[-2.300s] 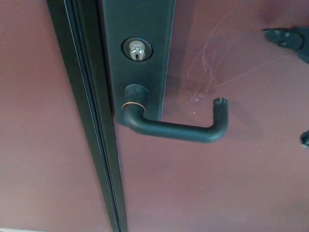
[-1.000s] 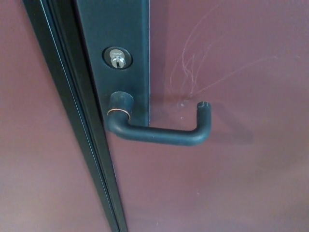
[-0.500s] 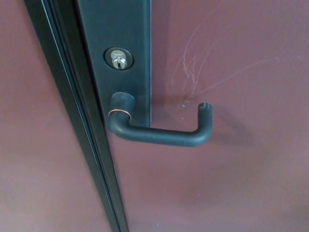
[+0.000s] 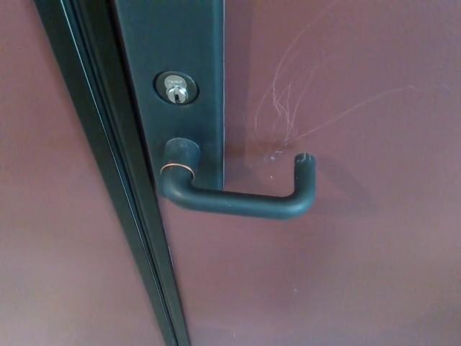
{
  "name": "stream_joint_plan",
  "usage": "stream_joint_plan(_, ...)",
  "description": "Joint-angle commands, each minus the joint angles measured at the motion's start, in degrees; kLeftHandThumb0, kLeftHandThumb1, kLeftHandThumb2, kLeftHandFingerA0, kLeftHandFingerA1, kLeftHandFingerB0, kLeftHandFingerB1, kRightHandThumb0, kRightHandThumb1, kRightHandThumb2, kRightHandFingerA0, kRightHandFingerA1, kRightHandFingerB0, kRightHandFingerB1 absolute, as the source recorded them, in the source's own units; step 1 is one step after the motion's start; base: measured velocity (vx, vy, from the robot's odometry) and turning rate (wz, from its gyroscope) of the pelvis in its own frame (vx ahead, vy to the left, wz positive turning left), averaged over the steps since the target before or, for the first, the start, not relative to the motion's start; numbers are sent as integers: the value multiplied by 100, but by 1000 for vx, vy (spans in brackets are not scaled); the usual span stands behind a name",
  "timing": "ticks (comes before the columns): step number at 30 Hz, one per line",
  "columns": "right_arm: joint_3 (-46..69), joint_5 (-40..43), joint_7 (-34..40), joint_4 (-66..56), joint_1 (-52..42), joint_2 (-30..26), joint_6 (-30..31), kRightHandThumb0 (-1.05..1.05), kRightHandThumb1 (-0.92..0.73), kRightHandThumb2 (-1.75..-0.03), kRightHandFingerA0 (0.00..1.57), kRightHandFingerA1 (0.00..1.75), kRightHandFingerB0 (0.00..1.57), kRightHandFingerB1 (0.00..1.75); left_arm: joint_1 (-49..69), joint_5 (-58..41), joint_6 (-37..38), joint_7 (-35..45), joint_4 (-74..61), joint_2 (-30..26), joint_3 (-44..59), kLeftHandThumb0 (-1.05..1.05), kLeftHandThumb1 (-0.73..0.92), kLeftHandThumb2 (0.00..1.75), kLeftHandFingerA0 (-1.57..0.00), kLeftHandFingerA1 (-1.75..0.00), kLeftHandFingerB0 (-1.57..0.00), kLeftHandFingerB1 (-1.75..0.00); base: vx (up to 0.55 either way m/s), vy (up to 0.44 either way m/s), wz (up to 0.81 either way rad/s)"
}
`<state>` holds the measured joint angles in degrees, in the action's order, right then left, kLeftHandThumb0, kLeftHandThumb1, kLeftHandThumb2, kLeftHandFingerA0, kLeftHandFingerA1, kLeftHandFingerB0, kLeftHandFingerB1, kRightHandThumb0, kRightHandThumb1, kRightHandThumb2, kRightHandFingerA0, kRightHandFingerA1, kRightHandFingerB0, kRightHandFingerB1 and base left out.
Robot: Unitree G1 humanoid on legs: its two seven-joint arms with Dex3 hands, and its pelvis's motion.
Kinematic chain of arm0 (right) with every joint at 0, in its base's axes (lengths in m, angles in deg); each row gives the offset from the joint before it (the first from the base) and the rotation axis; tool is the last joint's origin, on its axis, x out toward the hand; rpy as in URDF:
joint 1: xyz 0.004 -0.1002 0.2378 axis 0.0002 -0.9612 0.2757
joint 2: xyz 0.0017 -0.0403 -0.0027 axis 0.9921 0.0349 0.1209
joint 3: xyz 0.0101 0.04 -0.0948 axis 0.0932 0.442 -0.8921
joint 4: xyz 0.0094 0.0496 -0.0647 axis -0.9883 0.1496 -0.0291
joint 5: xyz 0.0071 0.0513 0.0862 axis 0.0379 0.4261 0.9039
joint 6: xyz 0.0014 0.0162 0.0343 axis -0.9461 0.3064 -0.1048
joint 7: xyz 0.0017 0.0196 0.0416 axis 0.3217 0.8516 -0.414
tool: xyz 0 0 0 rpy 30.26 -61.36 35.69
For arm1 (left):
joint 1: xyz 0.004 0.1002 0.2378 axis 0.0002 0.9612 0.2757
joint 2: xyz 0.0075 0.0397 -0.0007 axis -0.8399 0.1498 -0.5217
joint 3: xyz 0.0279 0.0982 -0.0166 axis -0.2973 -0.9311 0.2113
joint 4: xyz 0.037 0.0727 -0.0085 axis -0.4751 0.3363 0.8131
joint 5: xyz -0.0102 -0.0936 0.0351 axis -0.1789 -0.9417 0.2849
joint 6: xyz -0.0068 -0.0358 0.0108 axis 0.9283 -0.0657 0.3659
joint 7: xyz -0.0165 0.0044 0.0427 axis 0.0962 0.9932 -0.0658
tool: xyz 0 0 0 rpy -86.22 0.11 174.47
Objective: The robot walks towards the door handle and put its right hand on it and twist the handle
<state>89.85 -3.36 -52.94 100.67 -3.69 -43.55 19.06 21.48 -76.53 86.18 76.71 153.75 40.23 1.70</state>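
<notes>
The handle (image 4: 238,191) stands nearest the camera, a matte black lever a little left of the middle of the head view. Its round neck, ringed by a thin copper band, comes out of the plate at the left; from there the bar runs to the right, roughly level with a slight droop, and its far end bends back toward the door in a short return whose blunt tip shows near the scratches. Nothing touches the handle, and it lies unturned. Neither robot hand shows anywhere in the view, so whether their fingers are spread or closed cannot be told. Behind the neck sits the plate (image 4: 180,43), a tall dark strip that rises out of the top of the picture and ends just below the neck. Set into it, directly above the neck, is the lock (image 4: 176,88), a round dark collar around a silver cylinder with an upright keyway. Farther back is the door (image 4: 346,274) itself, a flat maroon face that fills the right and lower parts of the view; the handle throws a soft shadow on it to the right of the bar. Pale, thin scratches (image 4: 288,108) fan up and to the right across it from a spot just beside the handle's tip. Left of the plate a black frame (image 4: 122,216) with fine ridges runs slantwise from the upper left down to the bottom edge, and more maroon surface lies beyond it at the far left.
</notes>
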Motion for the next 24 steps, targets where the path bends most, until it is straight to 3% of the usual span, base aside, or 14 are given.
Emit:
stream_joint_plan(1, -653, -552, 2075, 962, 95, 53, -1635, -82, -76, -63, 17, 31, 5, 21, 201, -27, -62, 93, 107, 159, 62, -38, 46, 74, -68, -61, -52, -53, 0, 0, 0)
stream_joint_plan(4, -709, -469, 2072, 1034, 141, 38, -1709, -83, -76, -63, 17, 31, 5, 21, 221, -56, -83, 87, 139, 194, 93, -38, 46, 74, -67, -61, -52, -53, 0, 0, 0)
stream_joint_plan(5, -744, -468, 2079, 1056, 164, 27, -1729, -86, -68, -68, 15, 34, 7, 19, 220, -57, -85, 90, 142, 203, 95, -38, 46, 74, -67, -60, -52, -53, 0, 0, 0)
stream_joint_plan(6, -805, -474, 2091, 1085, 183, 8, -1748, -83, -76, -63, 17, 31, 6, 22, 227, -49, -81, 89, 143, 218, 92, -38, 46, 74, -66, -60, -52, -53, 0, 0, 0)
stream_joint_plan(8, -886, -447, 2094, 1144, 192, -2, -1757, -83, -76, -63, 17, 31, 6, 22, 265, -69, -77, 118, 135, 248, 110, -39, 46, 74, -67, -61, -52, -54, 0, 0, 0)
stream_joint_plan(9, -930, -447, 2096, 1165, 207, -4, -1766, -86, -69, -69, 16, 34, 6, 19, 274, -65, -56, 133, 130, 242, 109, -39, 46, 74, -67, -61, -52, -54, 0, 0, 0)
stream_joint_plan(10, -981, -430, 2097, 1196, 209, -11, -1788, -82, -60, -99, 13, 47, 0, 22, 300, -54, -37, 135, 125, 242, 106, -39, 46, 74, -67, -61, -52, -54, 0, 0, 0)
stream_joint_plan(24, -1229, -225, 2170, 1404, 375, -37, -1963, -80, -60, -99, 8, 45, 2, 24, 192, 5, -92, 213, 101, 222, 114, -41, 46, 74, -68, -61, -52, -54, 0, 0, 0)
